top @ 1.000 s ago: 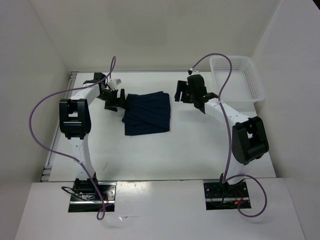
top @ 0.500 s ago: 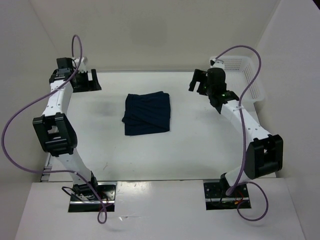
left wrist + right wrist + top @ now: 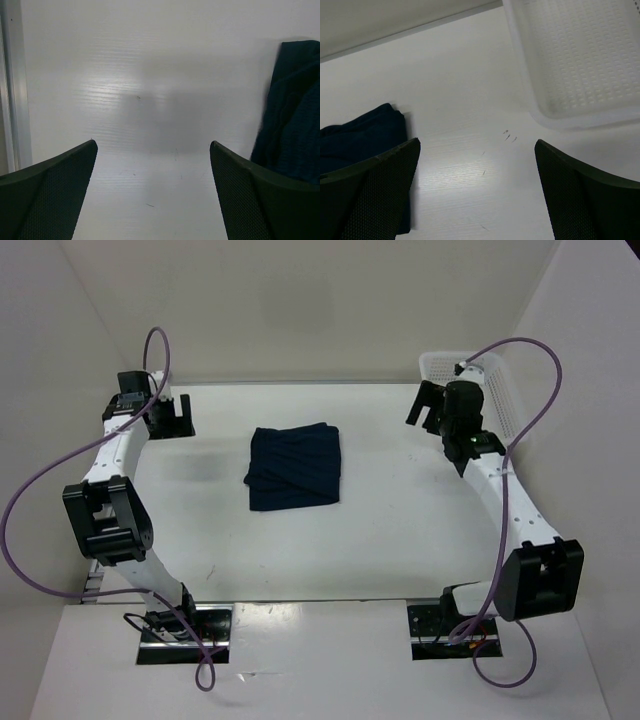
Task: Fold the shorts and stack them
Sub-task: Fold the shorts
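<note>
The dark navy shorts [image 3: 294, 466] lie folded into a compact rectangle on the middle of the white table. My left gripper [image 3: 176, 417] is open and empty, raised at the far left, well away from the shorts. In the left wrist view [image 3: 153, 195] the shorts [image 3: 295, 115] show at the right edge. My right gripper [image 3: 428, 410] is open and empty, raised at the far right next to the basket. In the right wrist view [image 3: 477, 190] the shorts [image 3: 360, 135] show at the left.
A white mesh basket [image 3: 505, 400] stands at the far right corner; its corner shows in the right wrist view [image 3: 570, 65]. A metal rail [image 3: 12, 85] runs along the table's left edge. White walls close in the table on three sides.
Both arms have drawn back from the folded shorts: the left one to the far left corner, the right one outward towards the basket. The shorts have not moved.
</note>
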